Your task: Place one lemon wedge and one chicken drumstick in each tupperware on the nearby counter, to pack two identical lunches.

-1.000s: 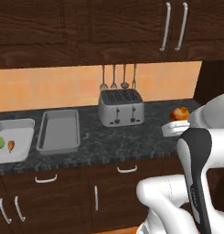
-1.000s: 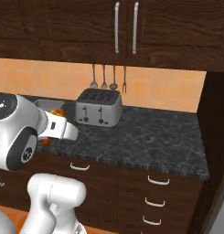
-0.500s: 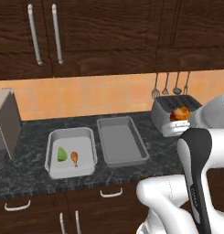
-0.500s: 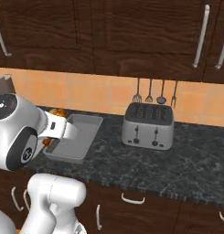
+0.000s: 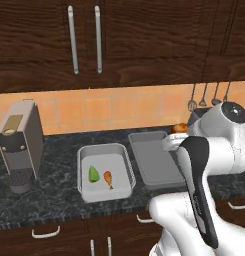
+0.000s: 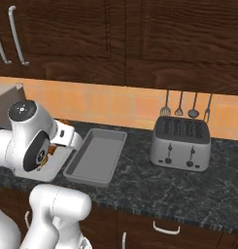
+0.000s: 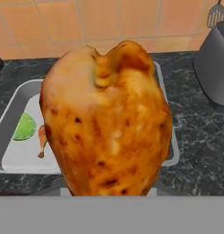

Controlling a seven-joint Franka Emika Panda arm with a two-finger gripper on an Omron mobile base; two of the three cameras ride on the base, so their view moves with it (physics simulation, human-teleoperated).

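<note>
Two light-grey tupperware trays sit side by side on the speckled counter (image 5: 59,200). The left tray (image 5: 105,150) holds a green lemon wedge (image 5: 94,173) and a small chicken drumstick (image 5: 108,178); the right tray (image 5: 144,137) lies bare. A large browned drumstick (image 7: 109,119) hangs above them, upright.

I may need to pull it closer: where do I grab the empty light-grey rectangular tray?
Probably grip the empty light-grey rectangular tray by its near short rim, coming straight down, one finger inside: the wall is thin, the rim flat, and nothing inside blocks a finger.

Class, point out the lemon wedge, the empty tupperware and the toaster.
lemon wedge (image 5: 93,173), left base view, its green middle.
empty tupperware (image 6: 96,156), right base view, bare floor.
toaster (image 6: 181,146), right base view, front face.
</note>
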